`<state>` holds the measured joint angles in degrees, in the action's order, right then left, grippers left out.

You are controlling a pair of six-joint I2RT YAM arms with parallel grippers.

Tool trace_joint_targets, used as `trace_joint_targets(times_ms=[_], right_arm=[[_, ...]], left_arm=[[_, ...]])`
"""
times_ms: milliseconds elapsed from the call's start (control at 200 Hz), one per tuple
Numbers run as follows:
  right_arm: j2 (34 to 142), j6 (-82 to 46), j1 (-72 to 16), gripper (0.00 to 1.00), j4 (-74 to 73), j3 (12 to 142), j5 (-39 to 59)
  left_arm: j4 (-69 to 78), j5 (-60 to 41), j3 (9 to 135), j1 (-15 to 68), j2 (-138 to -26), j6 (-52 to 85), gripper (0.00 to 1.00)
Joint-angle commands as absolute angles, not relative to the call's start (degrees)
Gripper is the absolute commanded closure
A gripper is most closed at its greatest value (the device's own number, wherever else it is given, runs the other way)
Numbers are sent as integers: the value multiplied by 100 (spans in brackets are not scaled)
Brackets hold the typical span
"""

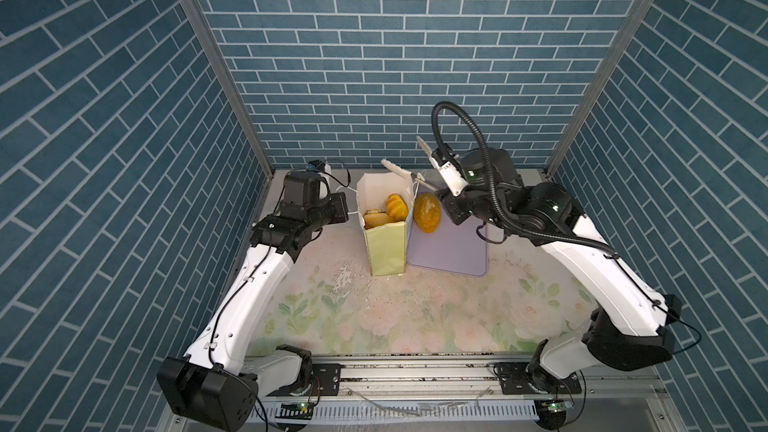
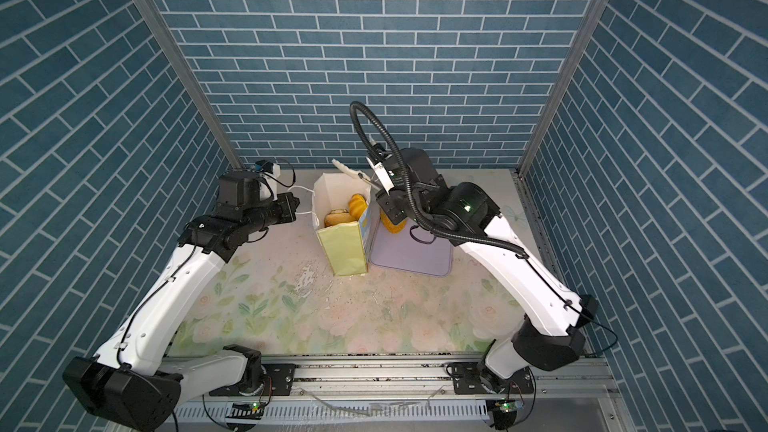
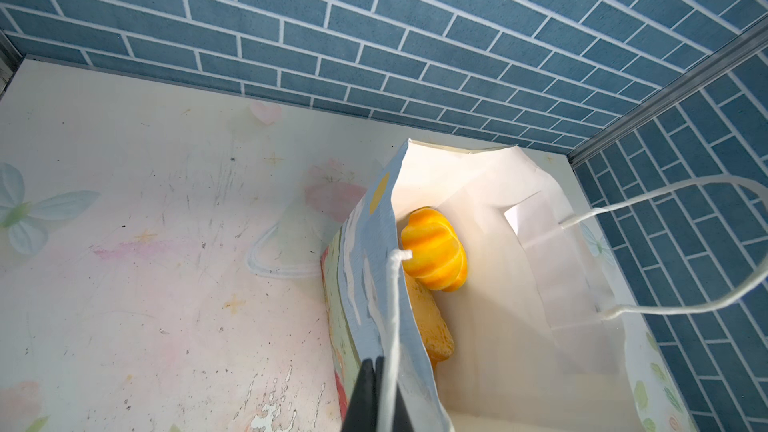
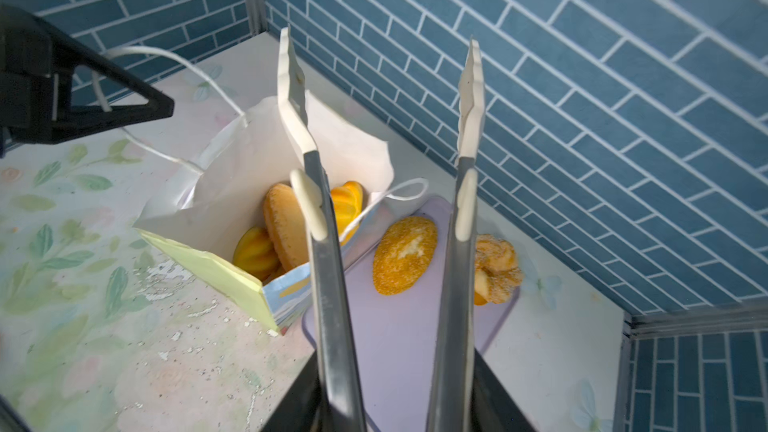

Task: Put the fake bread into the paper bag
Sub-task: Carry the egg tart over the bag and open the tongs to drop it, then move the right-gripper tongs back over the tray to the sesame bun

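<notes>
The left tool [image 3: 371,371] is pinching one cord handle [image 3: 392,309] of the paper bag [image 1: 384,251], closed tight on it and pulling that side of the mouth open. The bag is standing upright on the table [image 1: 415,317] and is holding at least three pieces of the fake bread, among them a ridged yellow bun [image 1: 395,205] and a flat round bun [image 4: 284,226]. Just beside it, a seeded oval loaf [image 1: 428,213] and a sugared twist [image 4: 496,268] are lying on the lavender tray [image 1: 453,251], not yet bagged, so the job is looking mostly done. The right tool [image 4: 395,413] is gripping tongs [image 4: 332,305], whose arms are standing apart and empty above the bag's mouth.
</notes>
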<state>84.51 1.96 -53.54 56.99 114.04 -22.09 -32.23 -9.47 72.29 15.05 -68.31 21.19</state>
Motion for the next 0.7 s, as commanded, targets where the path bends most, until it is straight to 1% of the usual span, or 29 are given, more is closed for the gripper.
trace_joint_targets(times_ms=[0,90,175,285,380,470,560,695], right_arm=[[7846,21,-5081,52,5502,10978,-2781],[7485,-420,-4685,51,5538,10388,-2745],[7206,-847,-4210,51,5514,9692,-2470],[7075,-1205,-3874,52,5363,8833,-2084],[7228,-1225,-3770,52,5112,8207,-1579],[7538,-1296,-3736,51,4888,7839,-1371],[7840,-1370,-3690,51,4588,7685,-1062],[8355,-1265,-3639,51,4412,7833,-574]], left_arm=[[-3234,-954,7139,1539,-6719,2106,94],[-3230,-956,7154,1547,-6718,2109,94],[-3217,-958,7171,1547,-6721,2115,94],[-3232,-947,7169,1546,-6714,2112,94],[-3247,-940,7170,1542,-6724,2093,95],[-3259,-949,7156,1546,-6745,2107,94],[-3269,-936,7146,1547,-6748,2087,95],[-3379,-1001,7262,1547,-6819,2038,94]])
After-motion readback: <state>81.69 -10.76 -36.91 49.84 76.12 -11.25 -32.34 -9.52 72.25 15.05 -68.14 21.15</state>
